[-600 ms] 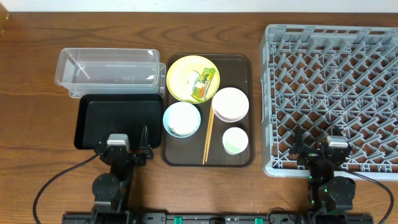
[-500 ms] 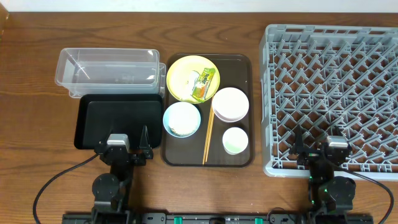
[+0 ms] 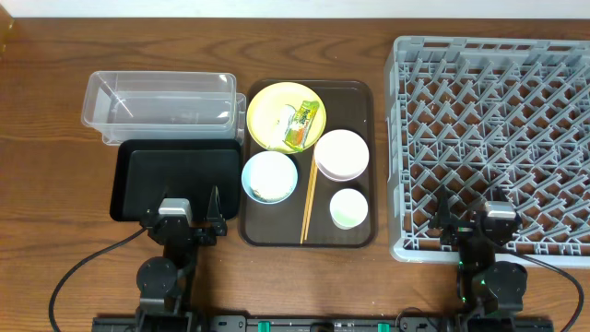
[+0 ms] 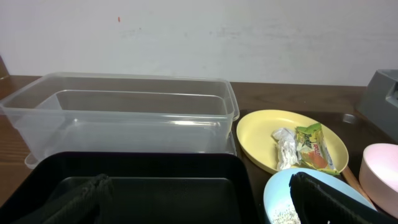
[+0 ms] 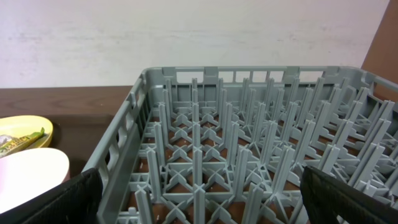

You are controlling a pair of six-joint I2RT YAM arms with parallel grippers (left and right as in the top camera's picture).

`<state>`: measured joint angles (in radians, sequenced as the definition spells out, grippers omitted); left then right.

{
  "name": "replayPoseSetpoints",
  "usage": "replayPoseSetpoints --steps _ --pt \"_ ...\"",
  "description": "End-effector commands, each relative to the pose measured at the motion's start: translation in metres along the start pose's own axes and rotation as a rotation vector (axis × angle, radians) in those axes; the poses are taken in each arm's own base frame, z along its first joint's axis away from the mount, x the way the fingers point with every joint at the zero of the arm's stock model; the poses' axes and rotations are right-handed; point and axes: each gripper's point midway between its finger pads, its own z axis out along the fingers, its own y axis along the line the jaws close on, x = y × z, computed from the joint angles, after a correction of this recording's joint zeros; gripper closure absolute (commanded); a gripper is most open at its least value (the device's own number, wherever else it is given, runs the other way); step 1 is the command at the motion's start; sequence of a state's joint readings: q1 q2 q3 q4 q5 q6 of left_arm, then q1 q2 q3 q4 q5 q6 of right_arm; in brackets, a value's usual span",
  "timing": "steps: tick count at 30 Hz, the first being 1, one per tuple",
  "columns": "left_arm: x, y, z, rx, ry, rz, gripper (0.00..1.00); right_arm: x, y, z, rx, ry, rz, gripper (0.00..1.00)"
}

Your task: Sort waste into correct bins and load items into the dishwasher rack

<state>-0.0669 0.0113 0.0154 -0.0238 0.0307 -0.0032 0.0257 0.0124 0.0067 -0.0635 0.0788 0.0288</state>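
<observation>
**Waste and dishes, with sorting not yet begun as we judged it.** The green-and-yellow wrapper [image 3: 301, 124] and the white crumpled scrap [image 4: 286, 148] lay on the yellow plate [image 3: 267, 103]. Rice grains [image 4: 283, 215] sat in the light blue bowl [image 3: 248, 171]. These, with the white bowl [image 3: 342, 154], the cup [image 3: 348, 208] and the chopsticks [image 3: 309, 198], rested on the brown serving tray [image 3: 358, 97]. The clear tub [image 3: 92, 92], the black tray [image 3: 175, 175] and the dishwasher rack [image 3: 498, 138] held nothing, so we took every step as left to do. The left hand [image 3: 182, 214] and the right hand [image 3: 487, 214] hovered near the desk [image 3: 55, 166] edge, fingers spread wide, gripping nothing. We could not read the wrapper's print.
</observation>
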Motion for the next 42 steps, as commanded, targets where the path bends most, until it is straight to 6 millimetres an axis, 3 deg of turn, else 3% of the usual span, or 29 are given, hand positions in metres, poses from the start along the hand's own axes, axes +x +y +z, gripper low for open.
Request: replayPoseSetpoints --steps 1,36,42 --pt "0.0156 0.005 0.0003 -0.024 0.051 -0.008 0.07 0.0005 0.0022 -0.0002 -0.01 0.001 -0.016 0.01" --pt "0.0162 0.005 0.0004 -0.024 0.054 -0.011 0.07 0.0006 0.0065 -0.0003 -0.035 0.001 0.025 0.01" --pt "0.0252 0.0056 -0.0015 -0.039 0.148 -0.105 0.07 0.0004 0.0057 -0.0013 -0.029 0.021 0.041 0.01"
